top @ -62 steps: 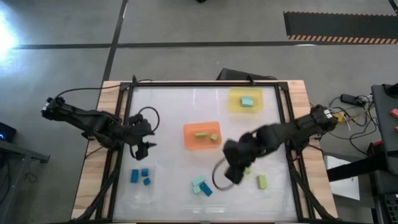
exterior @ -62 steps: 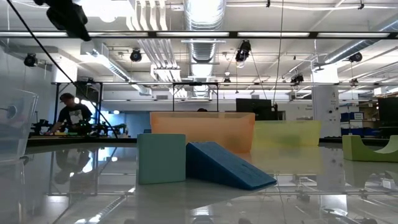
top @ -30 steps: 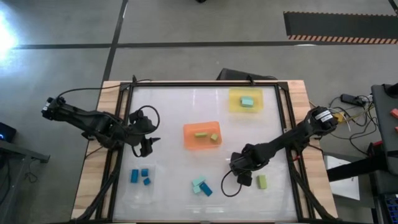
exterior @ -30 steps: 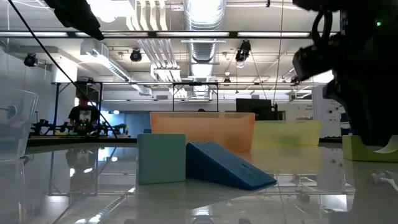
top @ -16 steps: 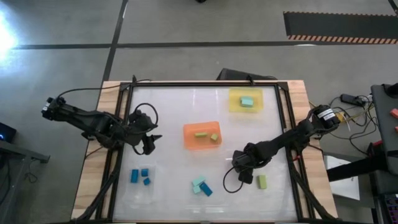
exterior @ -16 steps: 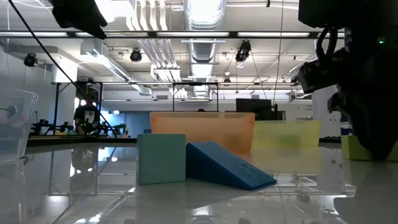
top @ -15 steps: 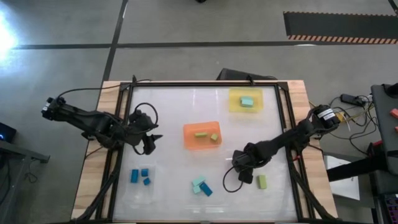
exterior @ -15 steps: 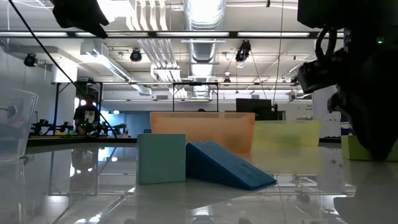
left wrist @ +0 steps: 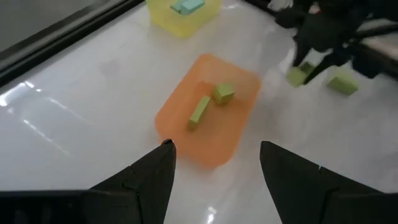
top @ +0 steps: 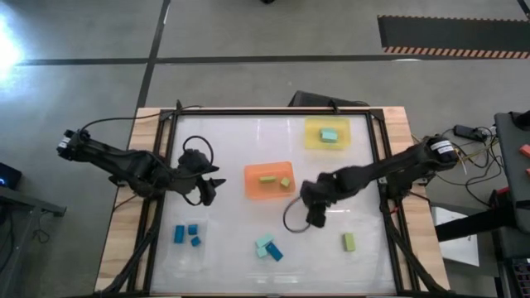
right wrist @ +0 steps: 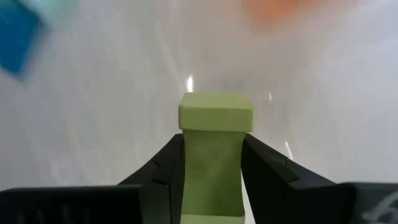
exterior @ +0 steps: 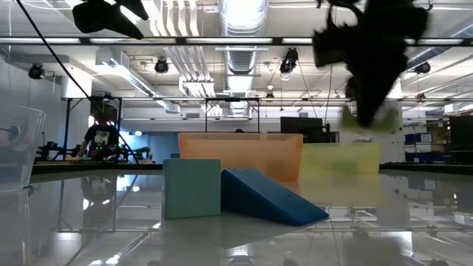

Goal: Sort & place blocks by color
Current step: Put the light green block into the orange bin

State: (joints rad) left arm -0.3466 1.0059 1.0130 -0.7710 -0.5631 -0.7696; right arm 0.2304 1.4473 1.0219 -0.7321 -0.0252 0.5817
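My right gripper point(top: 315, 218) hangs over the table just right of and nearer than the orange tray point(top: 251, 189), shut on a yellow-green block point(right wrist: 215, 155). The low view shows that block point(exterior: 367, 123) well above the table. The orange tray holds two yellow-green blocks point(left wrist: 208, 103). One more yellow-green block point(top: 349, 241) lies flat near the right near corner. A teal block point(top: 330, 134) lies in the yellow tray point(top: 311, 141). A teal block point(exterior: 192, 188) and a dark blue one point(exterior: 270, 196) touch at the near edge. My left gripper point(left wrist: 214, 146) hovers open, left of the orange tray. My right gripper pinches the yellow-green block by its two long side faces point(right wrist: 186, 163), one finger on each, with the fingers crossing it. The block's two ends stick out on either side of the fingers. It is lifted clear of the table, below the fingers that point down.
Three dark blue blocks point(top: 187, 234) lie at the near left, by a clear tray wall point(exterior: 16, 148). A raised black frame point(top: 377, 165) borders the table. Bare white surface lies between the orange tray and the near blocks. A person point(exterior: 102, 137) stands far behind the table.
My right gripper was low at a yellow-green block near the right near corner. It has risen with that block lifted clear and moved left and toward the far edge, nearer the orange tray. My left gripper has shifted a little right toward the orange tray.
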